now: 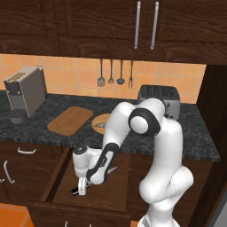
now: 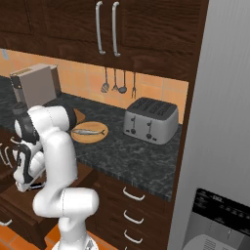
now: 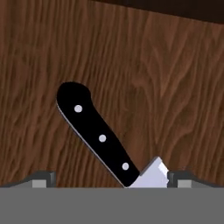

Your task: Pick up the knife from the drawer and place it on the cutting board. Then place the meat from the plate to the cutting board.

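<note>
White robot arm (image 1: pixel 155 146), glossy and rounded.
Smooth bulging segments, dark bands at joints, small dark finger tips (image 3: pixel 43 178) on a pale hand.

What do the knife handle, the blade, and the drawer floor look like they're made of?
The knife handle looks like smooth black plastic or resin, with three pale rivets along it; its blade looks like polished steel, silvery with a bright sheen. The drawer floor looks like brown wood in a matte finish, with wavy grain lines running across it. All of this is rendered, so the materials are only as they appear.
</note>
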